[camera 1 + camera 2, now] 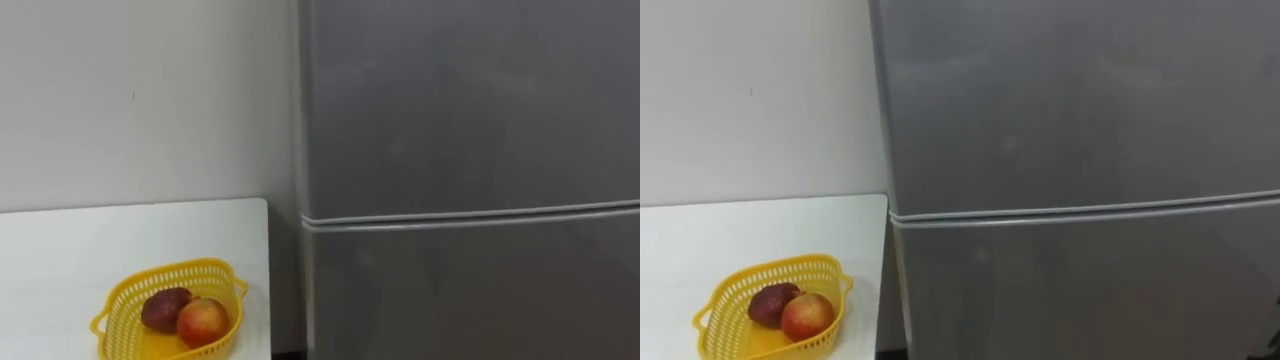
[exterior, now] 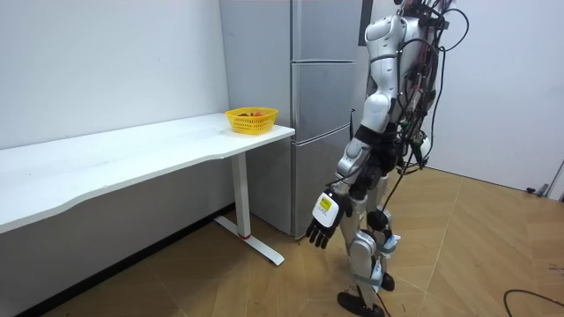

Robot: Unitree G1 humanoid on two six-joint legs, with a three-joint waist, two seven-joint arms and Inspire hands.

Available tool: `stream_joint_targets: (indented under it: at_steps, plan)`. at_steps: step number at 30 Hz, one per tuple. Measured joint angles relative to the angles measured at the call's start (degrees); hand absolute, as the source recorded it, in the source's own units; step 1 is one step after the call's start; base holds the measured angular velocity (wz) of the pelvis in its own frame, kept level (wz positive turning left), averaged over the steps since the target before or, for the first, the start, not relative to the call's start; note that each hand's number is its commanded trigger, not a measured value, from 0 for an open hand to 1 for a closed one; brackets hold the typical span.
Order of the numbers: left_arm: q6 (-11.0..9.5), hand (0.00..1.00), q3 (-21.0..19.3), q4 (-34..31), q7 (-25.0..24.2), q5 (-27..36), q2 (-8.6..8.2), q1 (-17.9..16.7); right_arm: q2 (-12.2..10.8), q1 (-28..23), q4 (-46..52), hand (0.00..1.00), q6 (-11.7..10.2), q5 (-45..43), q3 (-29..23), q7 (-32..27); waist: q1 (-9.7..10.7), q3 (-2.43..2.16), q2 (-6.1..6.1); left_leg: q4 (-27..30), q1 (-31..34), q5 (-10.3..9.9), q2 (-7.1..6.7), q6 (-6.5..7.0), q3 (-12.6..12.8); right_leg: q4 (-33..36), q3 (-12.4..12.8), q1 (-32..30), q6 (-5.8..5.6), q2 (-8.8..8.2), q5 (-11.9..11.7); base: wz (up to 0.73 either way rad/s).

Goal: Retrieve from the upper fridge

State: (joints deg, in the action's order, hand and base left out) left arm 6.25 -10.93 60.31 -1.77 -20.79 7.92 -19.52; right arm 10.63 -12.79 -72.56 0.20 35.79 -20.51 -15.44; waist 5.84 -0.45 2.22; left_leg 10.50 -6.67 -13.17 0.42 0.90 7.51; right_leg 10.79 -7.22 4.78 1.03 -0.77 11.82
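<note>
By right edge of white table, yellow plastic mesh basket with two reddish fruits is set; tall grey fridge alongside, upper door shut; left hand hung low, fingers relaxed apart

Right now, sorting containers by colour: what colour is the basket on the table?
Yellow basket, clearest in left eye view.
</note>
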Motion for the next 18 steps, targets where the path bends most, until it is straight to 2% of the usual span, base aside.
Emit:
stream_joint_targets:
  at_steps: [1, 4, 9, 13, 18]
  plan:
    - [0.34, 0.00, 0.82, 0.00, -0.14, 0.42, 0.19, 0.00, -0.01, -0.16, -2.07, 0.00, 0.66, -2.58, 3.25, 1.82, -0.02, 0.20, -0.02, 0.10, 0.05, 0.00, -0.01, 0.00, -0.11, -0.16, -0.29, 0.19, 0.01, -0.05, -0.01, 0.00]
    - [1.01, 0.00, 3.04, 0.23, -0.30, 0.61, 0.37, 0.55, -0.16, -0.02, -4.26, 0.00, 2.69, -8.06, 8.11, 5.65, -0.35, 0.30, 0.59, 0.22, 0.05, -0.01, -0.18, 0.01, -0.76, -0.23, -0.88, 0.43, -0.08, -0.18, 0.06, 0.15]
    - [2.36, 0.00, 4.43, 1.71, -1.66, 0.57, 0.27, 1.92, -0.50, -0.04, -4.21, 0.00, 5.04, -16.50, 10.28, 9.35, -1.58, 0.38, 0.45, 0.28, -0.17, -0.02, -0.10, 0.01, -0.42, -0.13, -0.38, 0.34, -0.06, -0.05, 0.04, -0.04]
    - [3.15, 0.00, 4.50, 1.89, -1.80, 0.50, -0.34, 2.49, -0.70, 0.34, -3.70, 0.00, 6.16, -26.54, 11.53, 11.00, -1.95, 0.48, -0.59, -0.19, -1.19, -0.02, -0.05, 0.01, -0.17, -0.10, 0.06, 1.07, -0.01, 0.03, 0.06, -0.07]
    - [3.93, 0.00, 5.63, 2.14, -1.70, 1.11, -0.59, 3.28, -1.45, 0.98, -3.69, 0.00, 7.73, -29.40, 13.63, 11.20, -2.81, 0.59, -1.17, -0.66, -1.91, -0.03, -0.01, 0.02, -0.13, -0.03, 0.61, 1.21, 0.00, 0.13, 0.10, -0.06]
